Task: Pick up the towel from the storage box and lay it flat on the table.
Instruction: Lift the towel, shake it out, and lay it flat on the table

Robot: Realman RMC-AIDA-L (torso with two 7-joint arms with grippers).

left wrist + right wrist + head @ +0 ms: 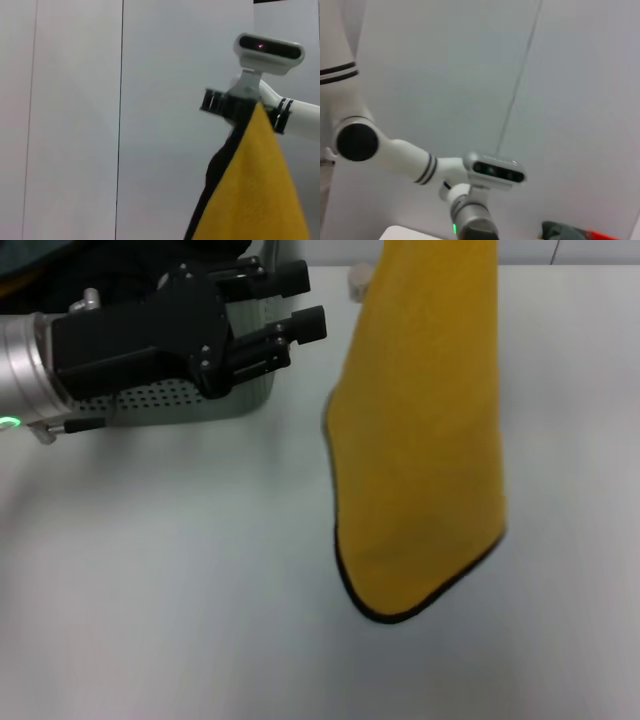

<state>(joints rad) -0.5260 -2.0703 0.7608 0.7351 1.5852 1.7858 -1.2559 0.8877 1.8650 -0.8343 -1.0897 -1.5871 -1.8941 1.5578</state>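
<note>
The table (180, 580) is a plain white top that fills nearly the whole head view, smooth and bare across its near half. At its far left corner stands the storage box (175, 400), pale grey-green with rows of small holes in its side; dark fabric (120, 265) shows above its rim.

The towel (425, 440) is out of the box. It hangs in the air right of the table's centre, a long yellow fold running out of the top of the head view, its black-edged lower corner over the middle of the table; whether that corner touches the top cannot be told. In the left wrist view the towel's top corner runs up into the right gripper (245, 107), whose black fingers are closed around it at the peak, beneath the white wrist camera housing (269, 50).

The left gripper (275, 325) hovers over the storage box at the far left, pointing toward the towel. Its two black fingers (300, 322) stand apart with nothing between them, and a clear gap lies between them and the cloth.

Behind the arms, both wrist views show pale grey wall panels split by thin dark seams (120, 120). The right wrist view looks across at the left arm (410, 162) and, low in the room, a dark and red object (570, 232) too unclear to name.
</note>
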